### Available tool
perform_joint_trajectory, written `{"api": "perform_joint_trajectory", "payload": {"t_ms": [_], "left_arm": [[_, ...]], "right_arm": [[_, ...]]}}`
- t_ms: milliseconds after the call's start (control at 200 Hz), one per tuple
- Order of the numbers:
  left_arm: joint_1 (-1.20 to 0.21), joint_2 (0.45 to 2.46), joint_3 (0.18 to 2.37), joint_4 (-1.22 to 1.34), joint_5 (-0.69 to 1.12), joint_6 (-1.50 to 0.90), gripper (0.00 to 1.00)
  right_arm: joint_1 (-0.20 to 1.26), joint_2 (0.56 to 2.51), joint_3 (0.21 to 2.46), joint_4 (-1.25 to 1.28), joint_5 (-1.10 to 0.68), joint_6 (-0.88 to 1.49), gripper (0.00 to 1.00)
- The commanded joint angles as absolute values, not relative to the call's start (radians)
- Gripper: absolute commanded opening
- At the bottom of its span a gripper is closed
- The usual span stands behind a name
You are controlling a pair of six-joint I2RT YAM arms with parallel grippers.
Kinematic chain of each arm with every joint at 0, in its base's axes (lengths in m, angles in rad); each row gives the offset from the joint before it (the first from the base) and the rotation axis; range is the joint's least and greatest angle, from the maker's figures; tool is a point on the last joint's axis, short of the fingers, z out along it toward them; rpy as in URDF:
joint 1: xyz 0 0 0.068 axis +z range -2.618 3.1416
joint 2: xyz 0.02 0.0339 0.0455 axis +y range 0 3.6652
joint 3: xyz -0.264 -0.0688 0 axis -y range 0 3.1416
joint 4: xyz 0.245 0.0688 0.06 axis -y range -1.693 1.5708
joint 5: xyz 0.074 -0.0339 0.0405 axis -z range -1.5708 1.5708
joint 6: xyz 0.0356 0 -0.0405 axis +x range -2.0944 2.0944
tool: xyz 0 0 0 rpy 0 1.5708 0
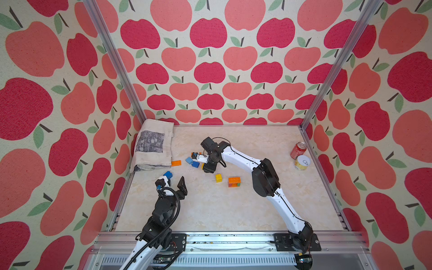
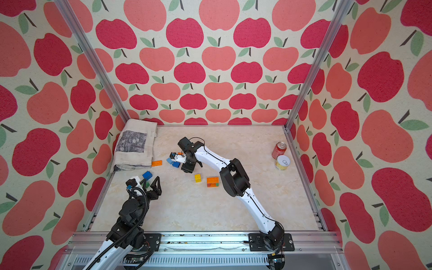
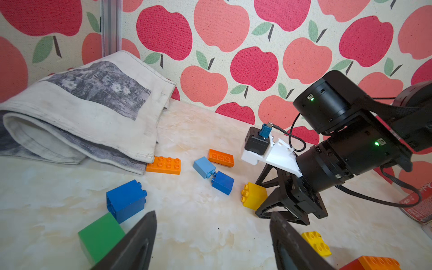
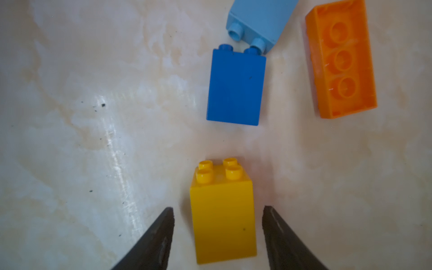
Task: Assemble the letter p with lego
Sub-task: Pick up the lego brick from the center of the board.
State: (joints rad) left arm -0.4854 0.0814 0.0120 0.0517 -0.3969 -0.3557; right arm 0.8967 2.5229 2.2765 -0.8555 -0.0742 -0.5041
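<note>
The lego lies scattered on the marble table. In the right wrist view a yellow brick (image 4: 222, 210) lies on its side between the fingers of my right gripper (image 4: 217, 208), which is open with a gap on both sides. Beyond it lie a blue brick (image 4: 235, 86), a light blue brick (image 4: 257, 21) and an upturned orange brick (image 4: 341, 60). My left gripper (image 3: 212, 213) is open and empty over bare table, beside another blue brick (image 3: 126, 198) and a green brick (image 3: 100, 236). An orange-topped stack (image 1: 234, 181) and a second yellow brick (image 1: 219, 178) stand mid-table.
A folded cloth (image 1: 154, 146) fills the far left corner, with a flat orange brick (image 1: 176, 163) at its edge. A red soda can (image 1: 298, 150) and a tin (image 1: 302, 162) stand by the right wall. Aluminium posts and walls enclose the table.
</note>
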Motion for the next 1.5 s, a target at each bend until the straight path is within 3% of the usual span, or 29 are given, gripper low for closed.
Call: {"api": "perform_joint_trajectory", "payload": {"t_ms": [0,145,425,645,965,1341,1496], "left_arm": [[-0.476,0.098,-0.007,0.054,-0.426,-0.383,0.78],[-0.476,0.094,-0.005,0.016,-0.455,-0.436,0.78],[-0.47,0.026,0.0,-0.096,-0.454,-0.529,0.78],[-0.461,0.028,-0.001,-0.109,-0.395,-0.584,0.78],[-0.385,0.091,0.008,-0.014,-0.165,-0.588,0.78],[-0.357,0.419,0.143,0.142,0.222,-0.637,0.77],[-0.424,0.506,0.198,0.17,0.276,-0.692,0.77]], "right_arm": [[0.893,2.54,2.318,-0.908,-0.107,-0.517,0.57],[0.894,2.537,2.325,-0.907,-0.127,-0.508,0.42],[0.896,2.511,2.306,-0.873,-0.152,-0.469,0.26],[0.906,2.363,2.123,-0.704,-0.181,-0.41,0.21],[0.925,2.027,1.609,-0.261,-0.214,-0.282,0.19],[0.924,1.685,1.073,0.144,-0.271,-0.198,0.18],[0.925,1.584,0.885,0.305,-0.293,-0.189,0.18]]}}
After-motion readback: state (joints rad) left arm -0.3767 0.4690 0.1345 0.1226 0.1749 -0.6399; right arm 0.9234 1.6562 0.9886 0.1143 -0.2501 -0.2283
